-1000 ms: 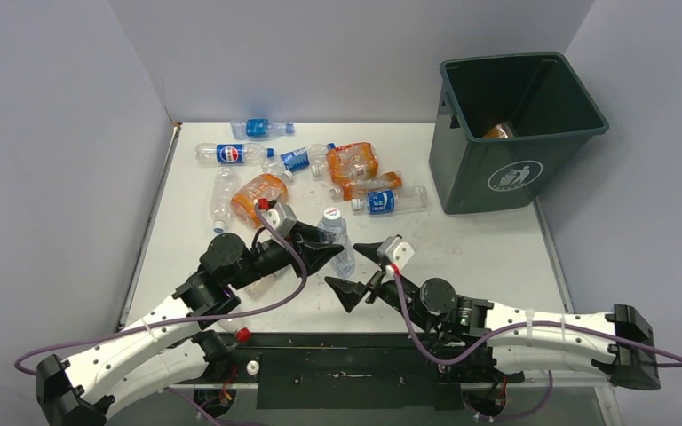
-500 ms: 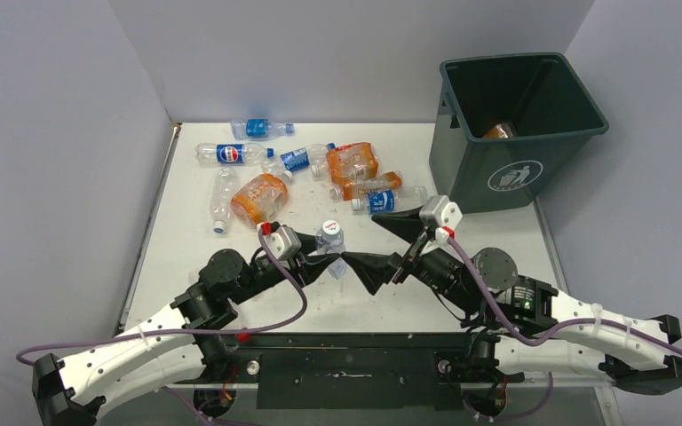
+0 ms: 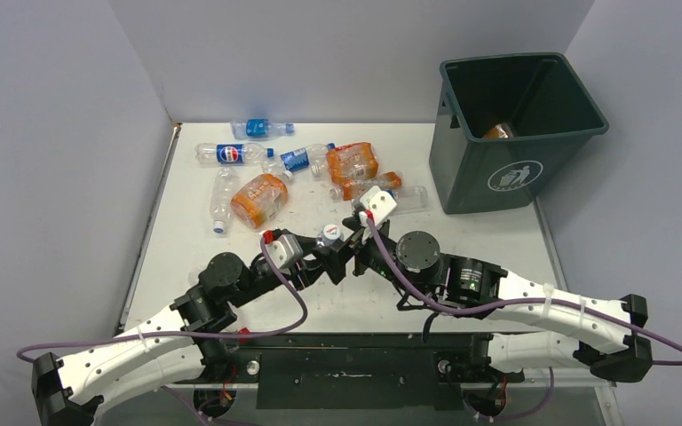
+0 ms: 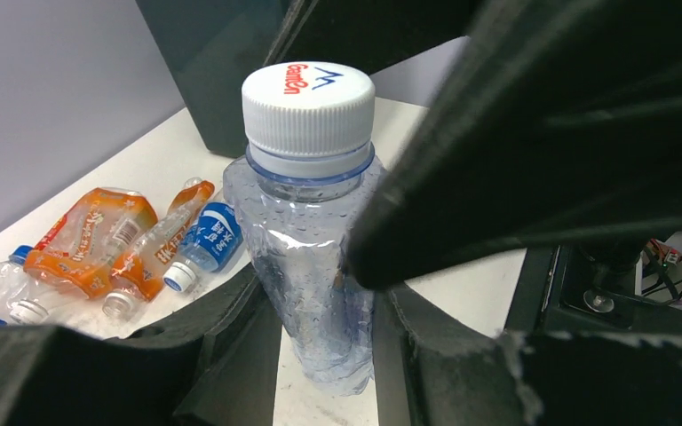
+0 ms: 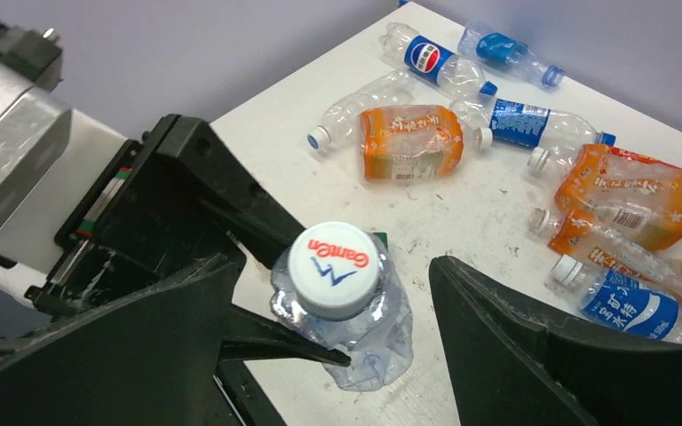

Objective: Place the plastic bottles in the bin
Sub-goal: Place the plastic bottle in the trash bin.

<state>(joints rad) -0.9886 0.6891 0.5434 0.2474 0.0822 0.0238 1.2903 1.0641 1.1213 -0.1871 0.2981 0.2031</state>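
A clear crumpled bottle with a white cap [image 3: 329,236] stands upright in my left gripper [image 3: 325,256], which is shut on its body [image 4: 311,231]. My right gripper [image 3: 353,251] is open around the same bottle [image 5: 346,302]. Its fingers [image 5: 533,355] stand either side of the cap, and neither touches the bottle. Several more plastic bottles lie on the far part of the table, among them a crushed orange one [image 3: 259,199] and a Pepsi one [image 3: 229,153]. The dark bin [image 3: 497,177] stands at the far right with an orange bottle [image 3: 500,131] inside.
The bottle pile [image 5: 622,204] lies just beyond both grippers. Grey walls close the table at the left, back and right. The two arms cross close together near the table's front middle. The bin's wall [image 4: 204,71] shows behind the held bottle.
My right gripper has swung left from near the bin and now stands open round the bottle. My left gripper has drawn the bottle slightly nearer, upright.
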